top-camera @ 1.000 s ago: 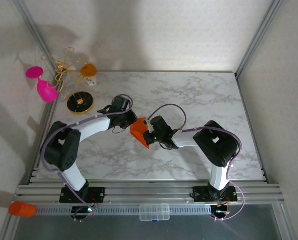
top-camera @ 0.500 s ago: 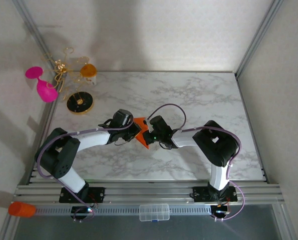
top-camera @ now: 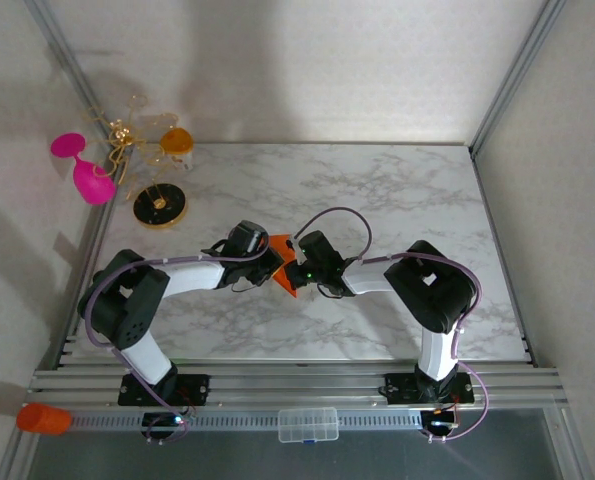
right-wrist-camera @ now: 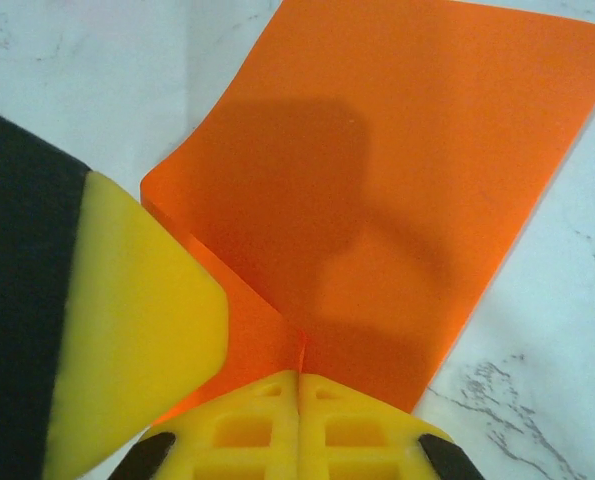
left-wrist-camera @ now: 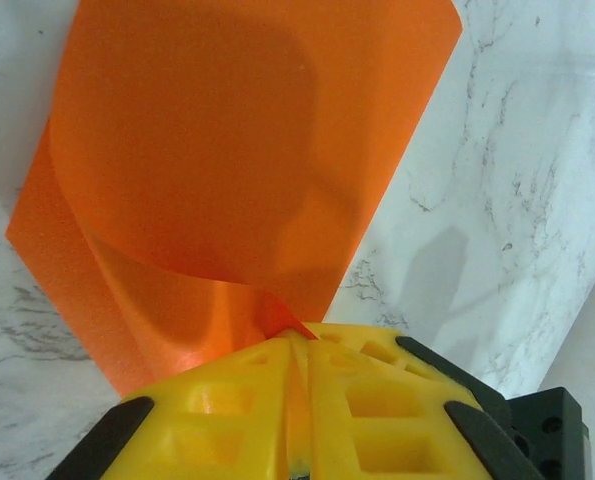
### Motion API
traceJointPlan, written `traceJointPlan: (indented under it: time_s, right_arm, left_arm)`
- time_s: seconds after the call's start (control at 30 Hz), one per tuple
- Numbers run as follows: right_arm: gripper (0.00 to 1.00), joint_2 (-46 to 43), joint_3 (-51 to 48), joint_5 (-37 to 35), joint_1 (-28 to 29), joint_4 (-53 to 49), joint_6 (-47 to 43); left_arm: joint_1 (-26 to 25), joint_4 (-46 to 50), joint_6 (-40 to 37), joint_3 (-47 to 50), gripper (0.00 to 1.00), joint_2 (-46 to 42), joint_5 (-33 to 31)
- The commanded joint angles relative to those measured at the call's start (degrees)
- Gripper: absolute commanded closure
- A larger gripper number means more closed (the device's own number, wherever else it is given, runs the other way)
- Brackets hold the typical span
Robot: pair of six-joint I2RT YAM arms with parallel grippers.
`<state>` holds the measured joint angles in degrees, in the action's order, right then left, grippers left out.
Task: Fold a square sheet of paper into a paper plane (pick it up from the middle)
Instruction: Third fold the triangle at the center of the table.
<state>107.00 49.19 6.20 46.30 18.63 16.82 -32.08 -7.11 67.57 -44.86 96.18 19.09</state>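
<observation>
Paper [top-camera: 280,262] lies mid-table, well right of the black disc [top-camera: 160,205] and nearer the arm bases. I have my left gripper [left-wrist-camera: 299,345] and right gripper [right-wrist-camera: 300,375] pinched onto it from opposite sides, probably to steady the curled flap for creasing.

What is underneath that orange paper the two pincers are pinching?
White marble tabletop shows on either side of the orange paper; the patch directly beneath is hidden by the sheet itself.
</observation>
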Motion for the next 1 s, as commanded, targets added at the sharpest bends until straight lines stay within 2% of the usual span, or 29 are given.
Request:
traceJointPlan:
  time_s: [0.0,0.97]
  right_arm:
    - [1.00,2.5,0.0,-0.5,-0.6,-4.9,0.7]
    - [1.00,3.4,0.6,-0.8,-0.7,-6.0,1.0]
  left_arm:
    - [-0.4,-0.2,0.2,1.2,0.87,1.5,-0.5]
    - [0.1,0.0,0.0,3.6,0.89,2.4,-2.3]
